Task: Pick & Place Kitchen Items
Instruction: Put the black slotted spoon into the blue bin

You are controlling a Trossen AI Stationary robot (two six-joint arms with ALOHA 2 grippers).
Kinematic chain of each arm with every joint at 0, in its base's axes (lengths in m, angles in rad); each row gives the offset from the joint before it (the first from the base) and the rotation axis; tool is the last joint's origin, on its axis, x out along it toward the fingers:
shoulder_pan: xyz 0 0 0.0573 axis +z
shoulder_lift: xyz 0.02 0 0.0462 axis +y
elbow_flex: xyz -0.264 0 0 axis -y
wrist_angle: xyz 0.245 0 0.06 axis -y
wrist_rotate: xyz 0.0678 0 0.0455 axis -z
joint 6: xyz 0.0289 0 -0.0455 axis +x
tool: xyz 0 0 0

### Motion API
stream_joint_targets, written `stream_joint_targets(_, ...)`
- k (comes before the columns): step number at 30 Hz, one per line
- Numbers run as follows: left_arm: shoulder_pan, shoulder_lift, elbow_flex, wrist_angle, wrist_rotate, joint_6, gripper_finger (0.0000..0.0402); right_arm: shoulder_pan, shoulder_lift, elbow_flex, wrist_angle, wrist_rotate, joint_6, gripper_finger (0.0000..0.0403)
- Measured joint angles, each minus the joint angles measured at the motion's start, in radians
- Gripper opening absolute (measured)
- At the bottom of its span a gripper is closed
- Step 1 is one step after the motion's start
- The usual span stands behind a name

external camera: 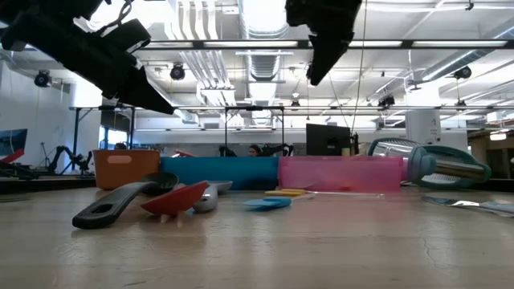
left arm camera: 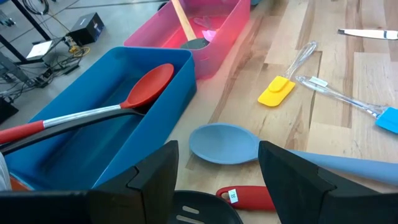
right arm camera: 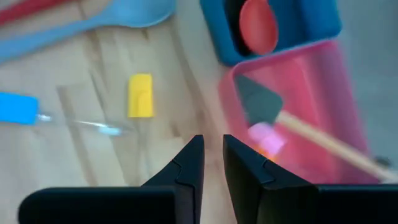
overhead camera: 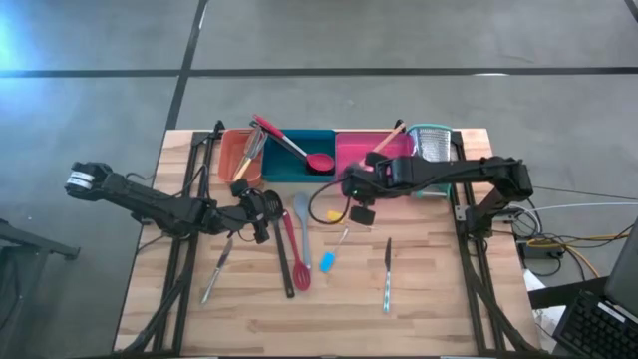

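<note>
Hovering, right hand [right arm camera: 211, 163]: we see it above the worktop [overhead camera: 429, 299] by the pink tray [overhead camera: 354, 150], fingers nearly together, empty.
Left hand [left arm camera: 217, 177]: fingers apart, empty, over the black slotted spatula.
Next item: yellow tool [right arm camera: 140, 95], on bare wood just beside the right hand.
Axis: we judge it lies along the hand's gap.
Nearer arm: right.

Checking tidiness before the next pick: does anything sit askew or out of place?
Yes. The red spoon lies slanted across the teal tray, its handle poking out over the rim toward the orange tray. A wooden-handled tool also leans out of the pink tray. The utensils on the table lie loose.
</note>
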Motion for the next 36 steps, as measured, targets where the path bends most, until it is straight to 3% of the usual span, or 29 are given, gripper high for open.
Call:
stream_joint_targets(7,0.000,0.000,0.000,0.000,0.000,-0.004,0.0227,0.060,0.001,-0.020,-0.064,-0.157,0.276,0.0053)
stream_joint_targets(14,0.001,0.000,0.000,0.000,0.000,0.015,0.0227,0.196,0.001,-0.058,-0.082,-0.162,0.454,0.0044)
stream_joint_targets(19,0.009,0.000,0.000,0.017,0.000,0.057,0.0227,0.277,0.001,-0.099,-0.063,-0.084,0.553,0.0038)
stream_joint_targets(23,0.015,0.000,0.000,0.027,0.000,0.071,0.0227,0.299,0.001,-0.124,0.010,-0.012,0.532,0.0038)
stream_joint_targets(26,0.017,0.000,0.000,0.026,0.000,0.070,0.0227,0.288,0.001,-0.161,0.204,0.016,0.443,0.0038)
stream_joint_targets(31,0.017,0.000,0.000,0.024,0.001,0.046,0.0227,0.235,0.017,-0.233,0.565,-0.042,0.276,0.0045)
stream_joint_targets(36,0.016,0.000,0.000,0.011,0.017,0.023,0.0227,0.176,0.054,-0.251,0.722,-0.096,0.201,0.0070)
